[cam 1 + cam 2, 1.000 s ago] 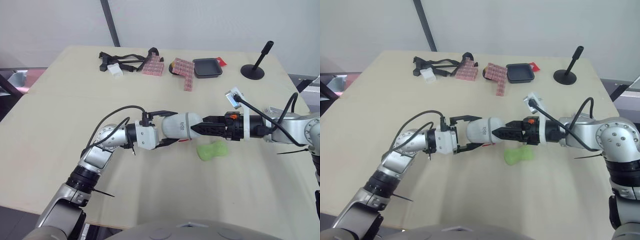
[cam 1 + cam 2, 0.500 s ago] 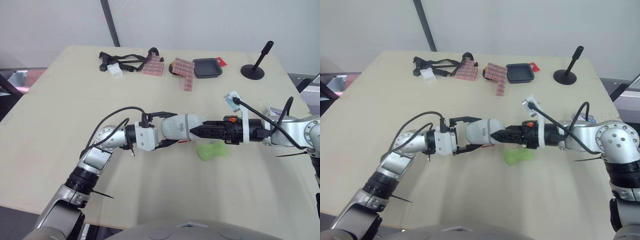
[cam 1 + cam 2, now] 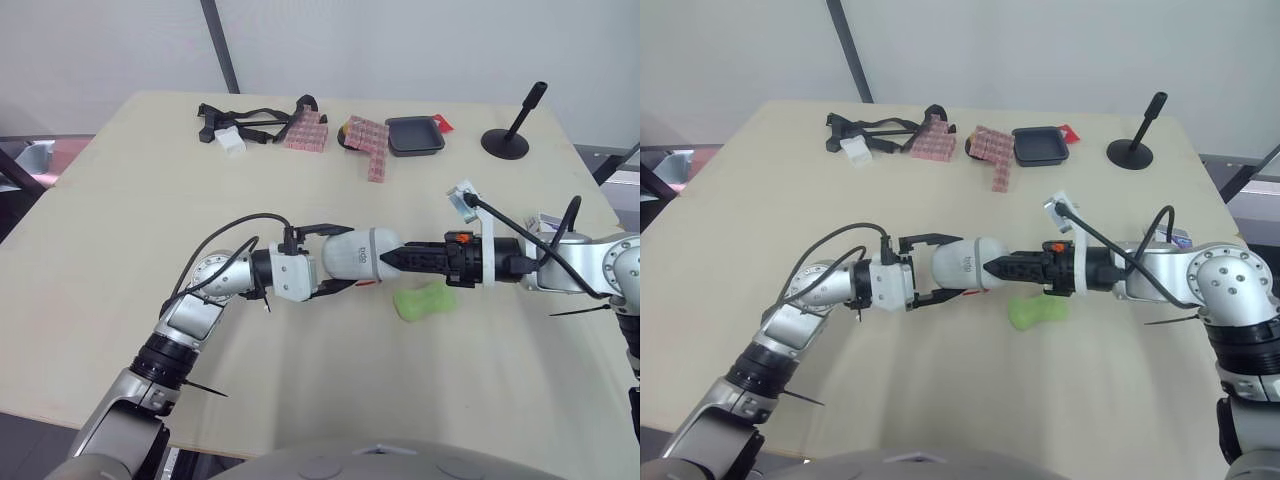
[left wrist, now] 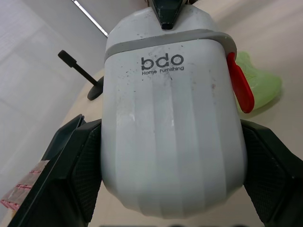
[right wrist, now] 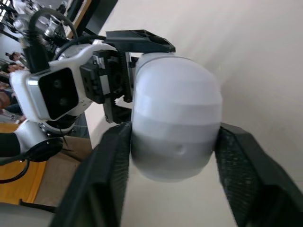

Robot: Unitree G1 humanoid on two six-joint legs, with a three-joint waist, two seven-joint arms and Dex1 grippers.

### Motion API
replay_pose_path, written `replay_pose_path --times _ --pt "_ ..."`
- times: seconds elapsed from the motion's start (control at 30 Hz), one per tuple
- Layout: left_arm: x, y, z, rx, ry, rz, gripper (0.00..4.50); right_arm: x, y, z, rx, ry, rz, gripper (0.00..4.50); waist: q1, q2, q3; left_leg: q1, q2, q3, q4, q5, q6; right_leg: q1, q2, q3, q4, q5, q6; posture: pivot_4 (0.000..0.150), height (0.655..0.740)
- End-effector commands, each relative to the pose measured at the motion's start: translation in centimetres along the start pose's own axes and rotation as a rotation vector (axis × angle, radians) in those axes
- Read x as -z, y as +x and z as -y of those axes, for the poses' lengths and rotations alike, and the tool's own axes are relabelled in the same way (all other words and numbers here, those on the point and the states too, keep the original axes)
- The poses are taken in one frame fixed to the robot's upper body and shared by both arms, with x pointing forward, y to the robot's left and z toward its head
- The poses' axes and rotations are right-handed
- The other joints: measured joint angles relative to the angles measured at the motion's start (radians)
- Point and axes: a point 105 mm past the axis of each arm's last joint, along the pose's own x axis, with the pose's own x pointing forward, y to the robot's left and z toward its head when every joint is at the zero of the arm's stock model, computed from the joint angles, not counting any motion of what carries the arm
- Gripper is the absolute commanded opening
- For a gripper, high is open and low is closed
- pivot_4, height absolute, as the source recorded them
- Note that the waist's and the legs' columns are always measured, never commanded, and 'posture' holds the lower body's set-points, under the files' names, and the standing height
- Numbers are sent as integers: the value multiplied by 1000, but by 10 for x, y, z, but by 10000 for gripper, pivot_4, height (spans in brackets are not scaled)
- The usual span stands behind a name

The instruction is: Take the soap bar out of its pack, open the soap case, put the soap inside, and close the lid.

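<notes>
In the left wrist view, the case (image 4: pixel 173 118) hides a small part of the soap (image 4: pixel 265 82). The right gripper (image 3: pixel 400 261) covers one end of the case; whether the lid is open cannot be determined.

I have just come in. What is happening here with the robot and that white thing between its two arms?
The robot holds a white soap case over the table with both grippers. The left gripper clamps its body, and the right gripper clamps the opposite end, where the lid is. The case looks closed. The green soap bar lies unwrapped on the table close to the right gripper, not yet put inside.
</notes>
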Motion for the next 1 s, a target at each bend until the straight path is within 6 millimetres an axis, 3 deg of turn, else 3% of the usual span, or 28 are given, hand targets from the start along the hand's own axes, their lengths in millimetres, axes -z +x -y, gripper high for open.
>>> replay_pose_path --times 0.03,1.0 --pt "-11 4 -4 -8 31 40 34711 -3 1 -6 -26 -18 7 20374 0 0 0 0 0 0 0 0 0 0 0 0 0 0 0 1500 7400" --pt "-9 1 -7 -32 15 31 34711 5 -6 -13 -163 30 28 20374 0 0 0 -1 0 0 0 0 0 0 0 0 0 0 0 1500 7400"
